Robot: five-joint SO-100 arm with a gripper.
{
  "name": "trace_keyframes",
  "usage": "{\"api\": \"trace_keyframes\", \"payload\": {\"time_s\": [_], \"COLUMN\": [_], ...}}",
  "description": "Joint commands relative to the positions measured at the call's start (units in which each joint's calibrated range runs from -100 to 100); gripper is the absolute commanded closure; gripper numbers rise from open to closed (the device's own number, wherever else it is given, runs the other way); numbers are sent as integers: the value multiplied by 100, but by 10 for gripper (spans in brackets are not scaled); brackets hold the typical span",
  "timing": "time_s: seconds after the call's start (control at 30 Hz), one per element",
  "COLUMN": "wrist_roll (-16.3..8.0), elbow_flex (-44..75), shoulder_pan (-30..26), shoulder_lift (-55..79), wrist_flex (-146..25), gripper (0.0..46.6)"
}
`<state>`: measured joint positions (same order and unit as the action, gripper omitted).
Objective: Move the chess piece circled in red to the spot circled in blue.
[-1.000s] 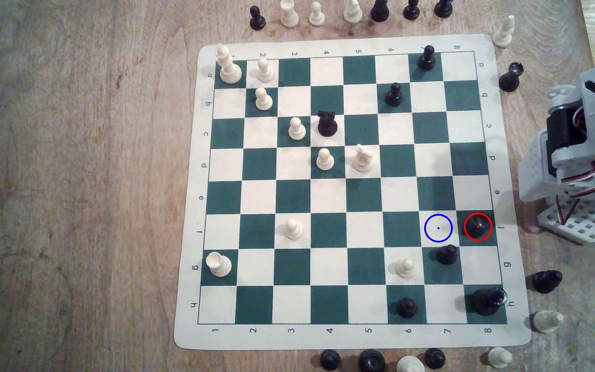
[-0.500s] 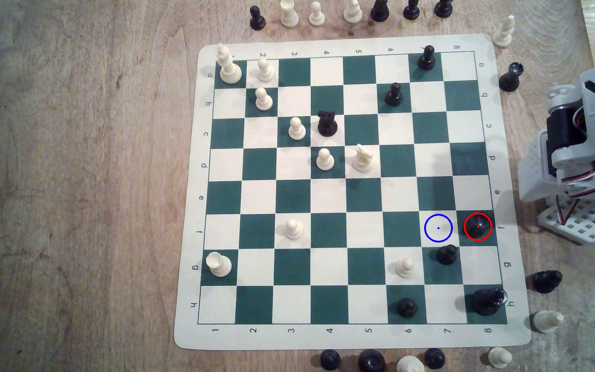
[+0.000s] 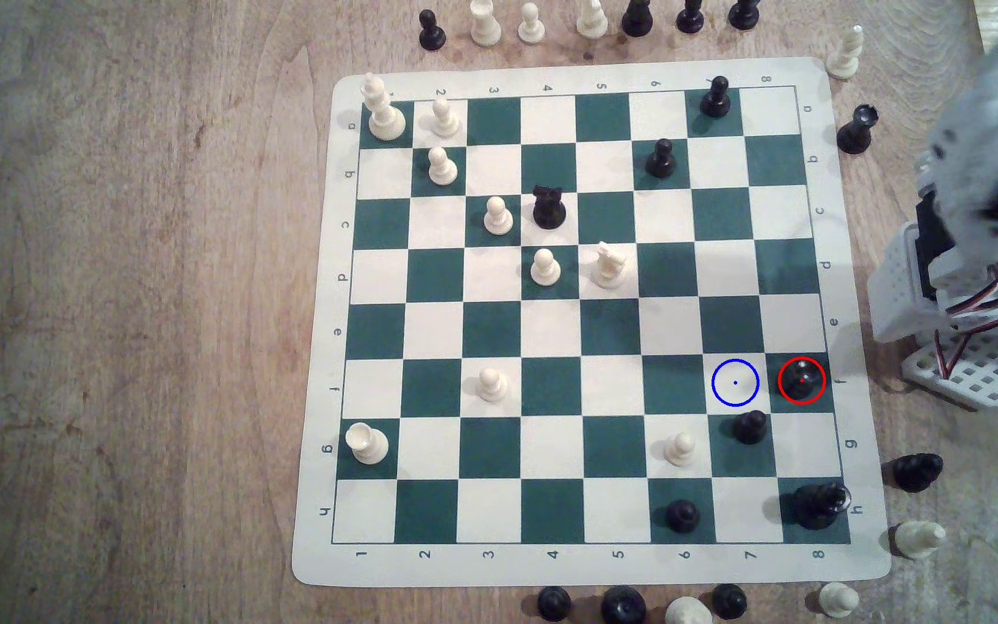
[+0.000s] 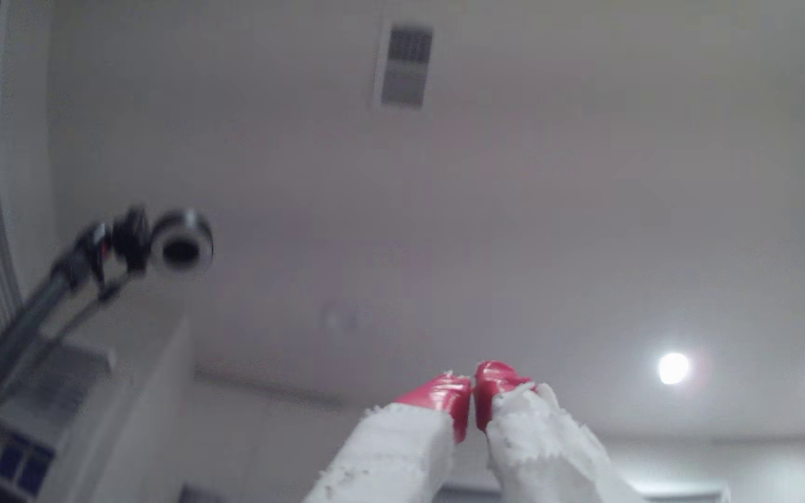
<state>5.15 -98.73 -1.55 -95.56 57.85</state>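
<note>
The jaws (image 4: 472, 387) point up at the ceiling in the wrist view, red-taped fingertips (image 4: 444, 394) pressed together with nothing between them, so they are closed and empty. In the exterior view the arm (image 3: 988, 198) is a blur off the board's right edge, well apart from the pieces.

The chess piece (image 3: 801, 380) stands upright inside its red ring on a dark green square in the last column at the exterior view's right, the nearest board piece to the arm. The spot (image 3: 735, 382), a cream square with a blue ring and dot, sits just beside it, one square toward the exterior view's left, bare.

Counting the board (image 3: 568, 564): nine cream pieces, seven black ones including the circled piece. One black pawn (image 3: 749, 427) stands directly next to the spot, and a black rook (image 3: 548, 207) sits mid-board. Off the board on the table (image 3: 124, 300): seven pieces along the top edge, four down the right side, five along the bottom
</note>
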Motion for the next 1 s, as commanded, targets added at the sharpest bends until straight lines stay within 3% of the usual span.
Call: {"api": "trace_keyframes", "payload": {"time_s": [0.0,0.17,0.23,0.27,0.37,0.57,0.7,0.83,0.97], "wrist_roll": [171,54,-205,-654,-899,-1016,-1187,-1280,-1158], "elbow_flex": [-117,19,635,1388,2231,3310,3754,3835,3808], "shoulder_pan": [206,174,174,135,120,-271,-412,-592,-592], "shoulder_lift": [-20,-20,-20,74,405,396,583,761,957], "wrist_flex": [-2427,-4663,-6137,-7366,-8840,-12058,-13148,-13999,-14712], "gripper": [464,464,464,464,464,456,392,368,308]}}
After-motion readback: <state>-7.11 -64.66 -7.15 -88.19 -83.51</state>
